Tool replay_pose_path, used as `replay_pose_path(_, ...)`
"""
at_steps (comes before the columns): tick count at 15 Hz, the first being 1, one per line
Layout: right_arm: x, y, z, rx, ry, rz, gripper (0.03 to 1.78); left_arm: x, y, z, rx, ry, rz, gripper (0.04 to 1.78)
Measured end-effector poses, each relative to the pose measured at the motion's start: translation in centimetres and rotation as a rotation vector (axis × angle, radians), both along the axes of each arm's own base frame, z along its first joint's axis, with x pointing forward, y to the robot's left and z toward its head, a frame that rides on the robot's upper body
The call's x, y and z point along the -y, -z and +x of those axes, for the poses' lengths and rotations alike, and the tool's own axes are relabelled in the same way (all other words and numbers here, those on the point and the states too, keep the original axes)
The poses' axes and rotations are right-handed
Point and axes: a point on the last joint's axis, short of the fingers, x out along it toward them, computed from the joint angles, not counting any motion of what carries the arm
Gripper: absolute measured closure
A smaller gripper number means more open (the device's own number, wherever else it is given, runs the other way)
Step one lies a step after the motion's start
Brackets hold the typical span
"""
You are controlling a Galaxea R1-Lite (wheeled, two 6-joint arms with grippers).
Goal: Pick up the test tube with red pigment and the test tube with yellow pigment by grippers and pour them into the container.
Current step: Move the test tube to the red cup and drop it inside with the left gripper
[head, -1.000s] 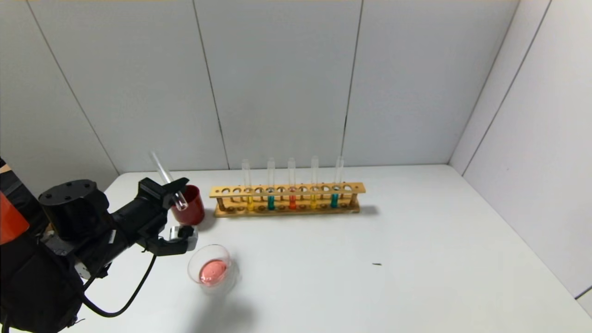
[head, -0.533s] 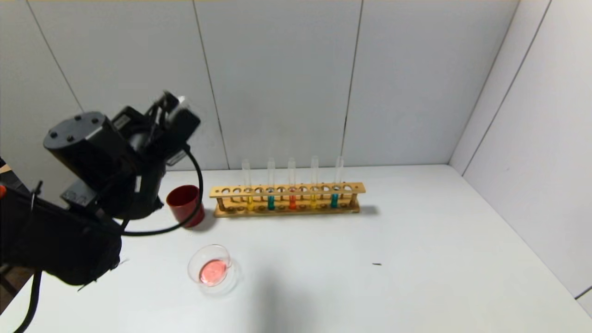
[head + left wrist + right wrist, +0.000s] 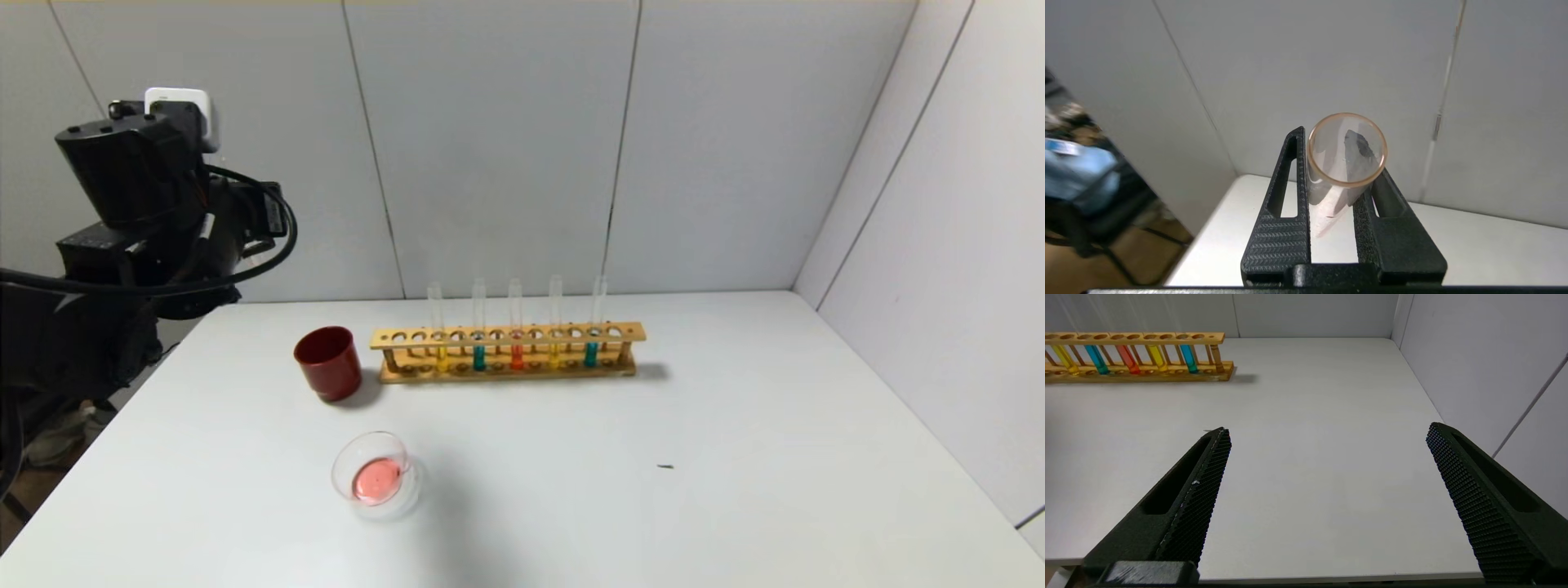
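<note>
My left gripper (image 3: 1341,155) is shut on an empty clear test tube (image 3: 1346,149) with a faint pink film inside, its open mouth facing the camera. The left arm (image 3: 155,204) is raised high at the table's far left, and its fingers are hidden in the head view. The container (image 3: 371,478), a clear glass dish, holds pink-red liquid near the front left. In the wooden rack (image 3: 506,335) stand the test tube with red pigment (image 3: 516,357) and two with yellow pigment (image 3: 441,357) (image 3: 553,355). My right gripper (image 3: 1327,430) hangs open over bare table.
A dark red cup (image 3: 328,363) stands left of the rack. Two teal tubes (image 3: 478,357) (image 3: 589,355) share the rack. Grey walls close the back and right. The table edge (image 3: 122,400) runs under the left arm. A small dark speck (image 3: 665,466) lies mid-table.
The left arm has swung up and to the left, away from the dish and red cup, carrying the empty tube. Dish, cup and rack have not moved.
</note>
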Motion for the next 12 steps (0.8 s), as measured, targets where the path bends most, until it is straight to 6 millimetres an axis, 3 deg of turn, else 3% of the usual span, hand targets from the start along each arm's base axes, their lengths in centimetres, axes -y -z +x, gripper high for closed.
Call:
replay_pose_path(8,0.0,0.0,0.0,0.000,-0.001,0.000,0.06,0.2,4.8,1.1,-0.160,0.159,-0.045,1.48)
replay_pose_path(12,0.0,0.0,0.0,0.000,0.000,0.000,0.06,0.3,6.1,1.2,-0.195,0.179,-0.057,1.48)
